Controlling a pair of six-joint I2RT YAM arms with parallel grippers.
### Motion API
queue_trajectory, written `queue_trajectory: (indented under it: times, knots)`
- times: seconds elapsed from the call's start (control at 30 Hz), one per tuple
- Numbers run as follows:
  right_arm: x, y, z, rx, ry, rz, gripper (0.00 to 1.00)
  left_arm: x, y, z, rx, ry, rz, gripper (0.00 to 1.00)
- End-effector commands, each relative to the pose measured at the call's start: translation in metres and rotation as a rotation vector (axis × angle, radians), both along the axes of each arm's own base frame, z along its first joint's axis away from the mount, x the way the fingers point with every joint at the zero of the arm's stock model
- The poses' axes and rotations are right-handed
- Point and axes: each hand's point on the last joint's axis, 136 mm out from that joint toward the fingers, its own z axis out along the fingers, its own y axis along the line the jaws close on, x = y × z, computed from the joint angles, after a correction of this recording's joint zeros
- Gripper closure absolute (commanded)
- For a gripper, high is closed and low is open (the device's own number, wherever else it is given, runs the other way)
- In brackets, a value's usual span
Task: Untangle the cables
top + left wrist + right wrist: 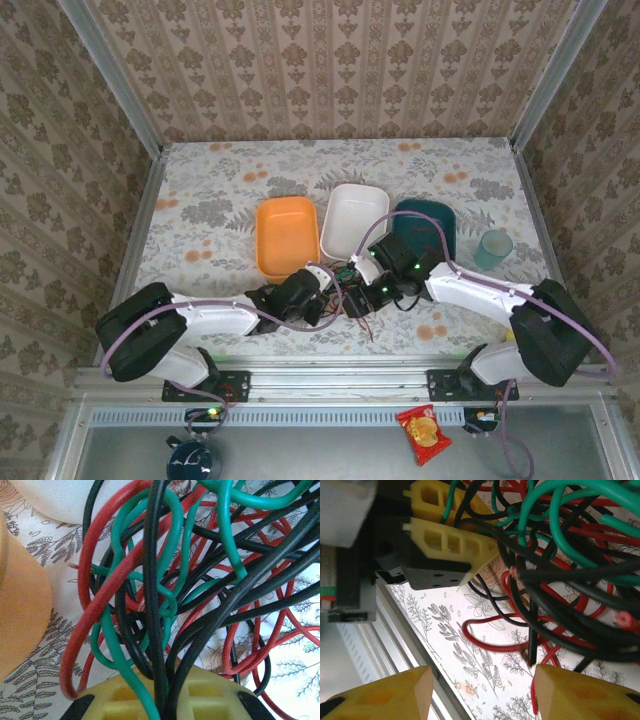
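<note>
My left gripper point(162, 692) clamps the cables point(152, 580) as anchor; my right gripper point(482, 672), fingers apart, should take only the loose black end point(532, 652) at one o'clock.

Soft, even light filled the overhead view, with faint shadows on the counter point(220, 200). In the left wrist view the nearest cables point(150, 605) were blurred and the lower right glared white. The right wrist view was dim at left; the fingers point(385, 695) of the right gripper point(482, 690) were out of focus.
</note>
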Motion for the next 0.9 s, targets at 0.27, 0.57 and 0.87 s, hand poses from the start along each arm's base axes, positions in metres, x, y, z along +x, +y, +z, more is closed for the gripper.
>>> queue_trajectory:
  times: [0.27, 0.57, 0.87]
  knots:
    - [0.018, 0.027, 0.013, 0.089, -0.017, 0.052, 0.44, -0.004, -0.007, 0.007, -0.041, -0.002, -0.046, 1.0]
    - [0.035, 0.019, 0.003, 0.033, -0.028, -0.023, 0.85, -0.008, -0.006, 0.007, -0.059, 0.006, -0.063, 1.0]
    - [0.046, -0.014, 0.016, 0.023, -0.125, -0.156, 1.0, -0.01, -0.001, 0.005, -0.068, 0.016, -0.05, 1.0]
